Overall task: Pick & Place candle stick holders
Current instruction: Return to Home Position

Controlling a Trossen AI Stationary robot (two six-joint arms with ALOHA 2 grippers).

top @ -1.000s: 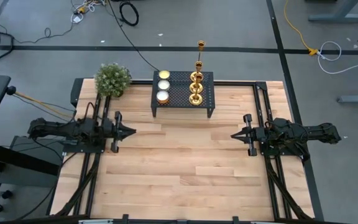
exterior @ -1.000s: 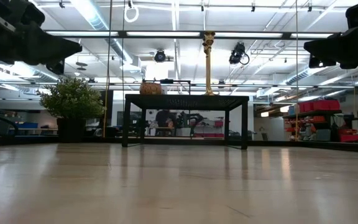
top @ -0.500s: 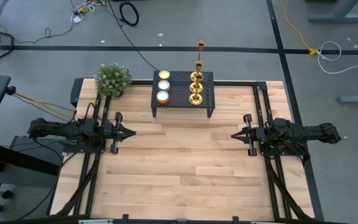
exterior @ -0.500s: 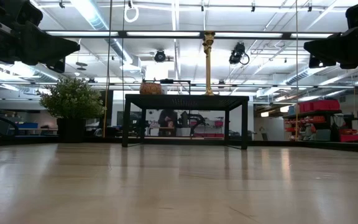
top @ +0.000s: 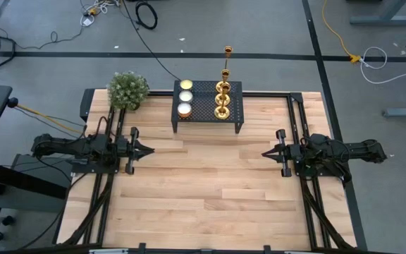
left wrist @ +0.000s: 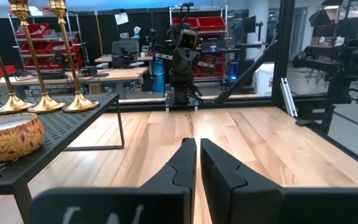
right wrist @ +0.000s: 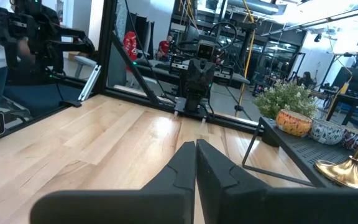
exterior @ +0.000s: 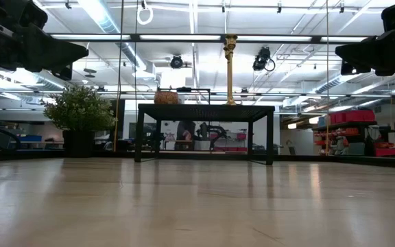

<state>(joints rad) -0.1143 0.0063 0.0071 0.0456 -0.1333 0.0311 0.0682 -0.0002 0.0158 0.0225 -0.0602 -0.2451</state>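
Three gold candle stick holders (top: 222, 99) stand in a near-to-far row on the right half of the black perforated shelf (top: 203, 107) at the far edge of the counter (top: 203, 190), beside three scented candles (top: 185, 97). The left claw (top: 149, 149) and right claw (top: 265, 153), each pressed together and empty, rest at opposite sides. Placement appears complete, with nothing apparently left to move.

Robotics laboratory, open industrial hall type. Grey concrete floor (top: 259, 28) marked with black tape lines (top: 189, 54); loose cables (top: 145, 14) trail across it. High unfinished ceiling with long strip lights (exterior: 105, 15). Racks of red storage bins (left wrist: 211, 28) and wood-topped workbenches (left wrist: 118, 74) stand in the background. Butcher-block table (top: 203, 197) set in a black metal frame.
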